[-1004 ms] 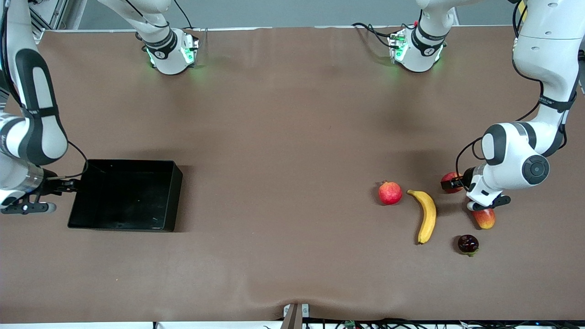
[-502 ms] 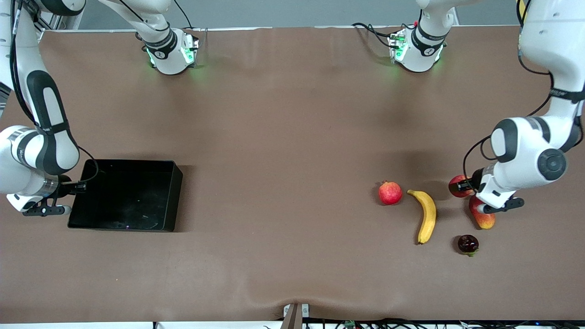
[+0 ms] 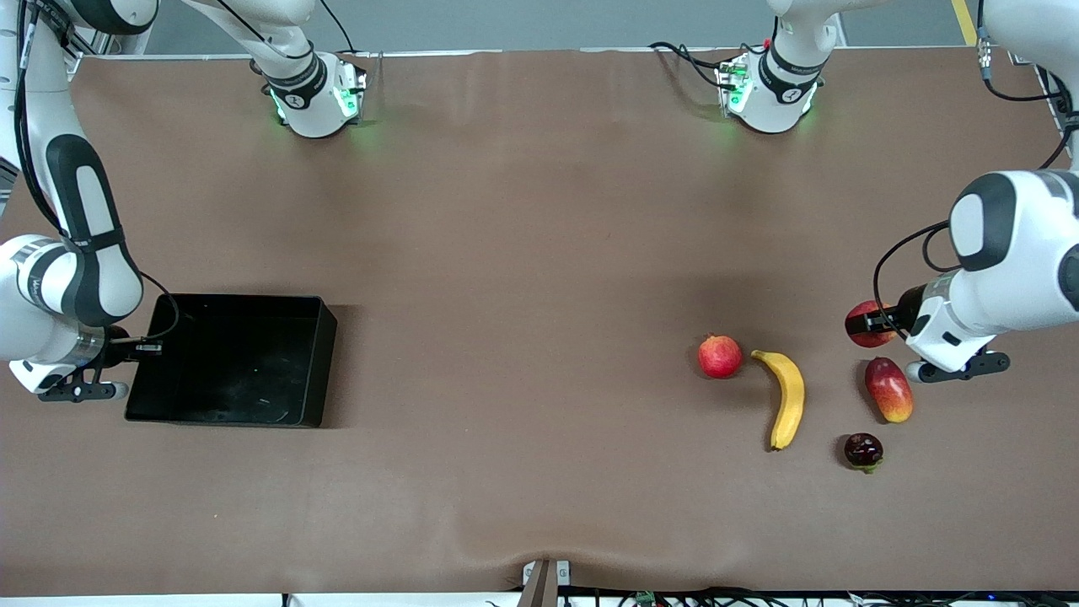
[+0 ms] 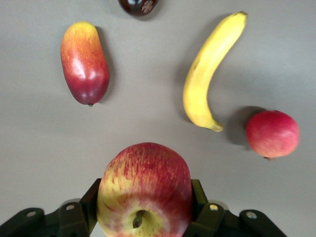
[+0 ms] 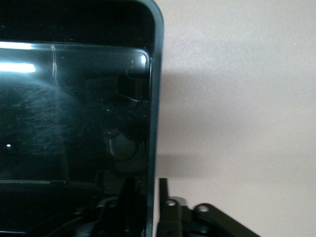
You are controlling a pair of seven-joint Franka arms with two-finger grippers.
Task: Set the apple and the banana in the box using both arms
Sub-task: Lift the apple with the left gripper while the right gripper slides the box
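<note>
Grips the apple (image 3: 869,324) by its flanks in the left gripper (image 4: 146,207), fingers part-closed and tight to the skin, stem dimple facing the wrist camera. Hangs it over bare table (image 3: 539,236) at twelve o'clock of the mango (image 3: 888,400), likely high enough to clear the other fruit on the way across. Leaves the banana (image 3: 788,396) lying flat, with the pomegranate (image 3: 719,356) at nine o'clock of its stem end and a dark fruit (image 3: 863,450) at four o'clock. Pinches the end wall of the box (image 3: 323,371), empty and well apart at nine o'clock, with the right gripper (image 5: 147,191), one finger inside and one outside, apparently to steady or drag it.
</note>
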